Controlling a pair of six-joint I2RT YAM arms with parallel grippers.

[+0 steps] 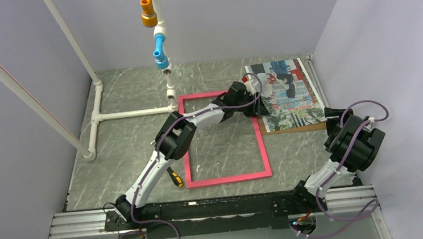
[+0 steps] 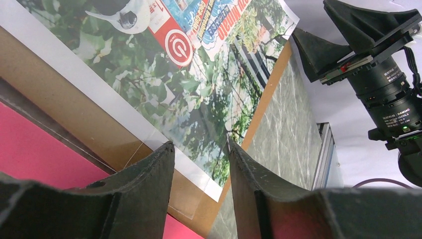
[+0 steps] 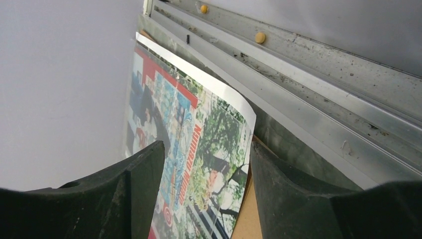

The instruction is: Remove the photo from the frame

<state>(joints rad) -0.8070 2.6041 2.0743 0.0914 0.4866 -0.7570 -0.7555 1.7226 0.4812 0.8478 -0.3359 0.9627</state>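
The frame (image 1: 229,178) lies flat mid-desk (image 1: 126,155), w/ bare desk showing thru it. The photo (image 1: 285,94) is outside it, lying on the brown backing board (image 1: 295,128) at the far right, just beside the frame's right rail. L pincer (image 2: 201,149) hovers over the photo's near-left corner, jaws moderately apart, nothing btwn them. R pincer (image 3: 206,149) sits low by the photo's near-right corner, jaws wider, also empty. Poss. a clear sheet over the photo's edge in the L wrist view, hard to be sure. White pipe structure (image 1: 131,112) stands far left. Yellow-handled screwdriver (image 1: 175,178) lies by the frame's near-left corner, next to the L arm.
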